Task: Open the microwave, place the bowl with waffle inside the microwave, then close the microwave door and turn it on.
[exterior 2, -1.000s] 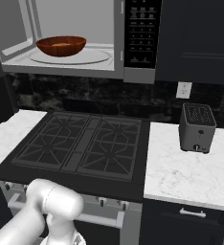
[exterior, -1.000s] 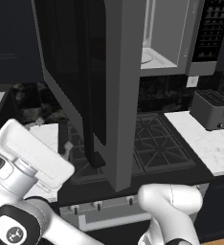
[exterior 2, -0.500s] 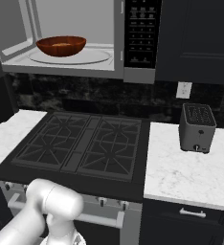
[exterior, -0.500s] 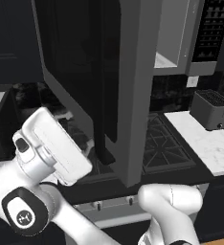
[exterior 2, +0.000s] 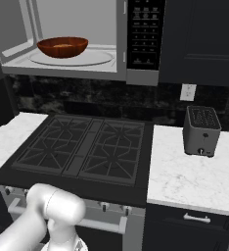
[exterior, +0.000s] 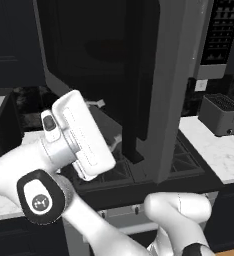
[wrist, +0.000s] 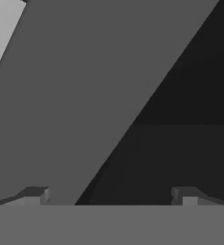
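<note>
Glossy reddish-brown bowl (exterior 2: pixel 62 47), matt grey microwave door (exterior: pixel 176 75) with dark glass, white marbled counter (exterior 2: pixel 194 169).

dim, flat, soft rendered light

A black gas stove with dark cast-iron grates (exterior 2: pixel 82 149) anchors the kitchen. On either side of it run white marble-patterned counter slabs (exterior 2: pixel 194 174), one to its right and a shorter one to its left (exterior 2: pixel 9 139). On the right counter, well apart from the stove, stands a small dark grey slotted toaster (exterior 2: pixel 201 130), near the back wall. Behind the stove rises a black speckled stone backsplash (exterior 2: pixel 87 100), carrying a white wall outlet plate (exterior 2: pixel 187 91) just above and left of the toaster. Dark navy upper cabinets (exterior 2: pixel 204 41) hang above the toaster, and dark lower cabinets with a silver bar pull (exterior 2: pixel 196 218) sit under the right counter.
</note>
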You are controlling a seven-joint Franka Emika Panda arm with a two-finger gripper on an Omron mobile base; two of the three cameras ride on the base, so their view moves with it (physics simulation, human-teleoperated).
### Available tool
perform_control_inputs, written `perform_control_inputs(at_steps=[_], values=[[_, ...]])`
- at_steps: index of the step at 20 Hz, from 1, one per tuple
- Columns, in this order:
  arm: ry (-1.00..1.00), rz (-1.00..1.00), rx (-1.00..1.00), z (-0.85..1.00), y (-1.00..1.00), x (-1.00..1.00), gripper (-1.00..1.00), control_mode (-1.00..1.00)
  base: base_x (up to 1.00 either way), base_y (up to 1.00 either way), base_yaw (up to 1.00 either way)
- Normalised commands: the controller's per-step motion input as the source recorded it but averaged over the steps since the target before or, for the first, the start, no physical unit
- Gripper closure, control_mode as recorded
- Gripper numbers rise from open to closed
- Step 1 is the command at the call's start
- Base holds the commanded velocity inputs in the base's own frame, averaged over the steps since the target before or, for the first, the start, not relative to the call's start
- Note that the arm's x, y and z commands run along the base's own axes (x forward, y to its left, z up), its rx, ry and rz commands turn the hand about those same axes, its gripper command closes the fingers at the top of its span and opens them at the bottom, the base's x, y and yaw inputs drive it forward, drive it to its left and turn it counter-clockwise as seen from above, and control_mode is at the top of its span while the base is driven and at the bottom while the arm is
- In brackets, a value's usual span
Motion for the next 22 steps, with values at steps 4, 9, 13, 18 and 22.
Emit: perform_control_inputs(at_steps=[4,9,13,18,22], values=[[0.16,0.00,0.13,0.09,-0.47,0.01,-1.00,-1.00,0.00,0.00,0.00],[0.15,0.00,0.14,0.00,-0.60,0.17,-1.00,-1.00,0.00,0.00,0.00],[0.14,0.00,0.15,0.01,-0.57,0.34,-1.00,-1.00,0.00,0.00,0.00],[0.09,0.03,0.14,0.11,-0.44,0.39,-1.00,-1.00,0.00,0.00,0.00],[0.05,0.07,0.13,0.11,-0.36,0.31,-1.00,-1.00,0.00,0.00,0.00]])
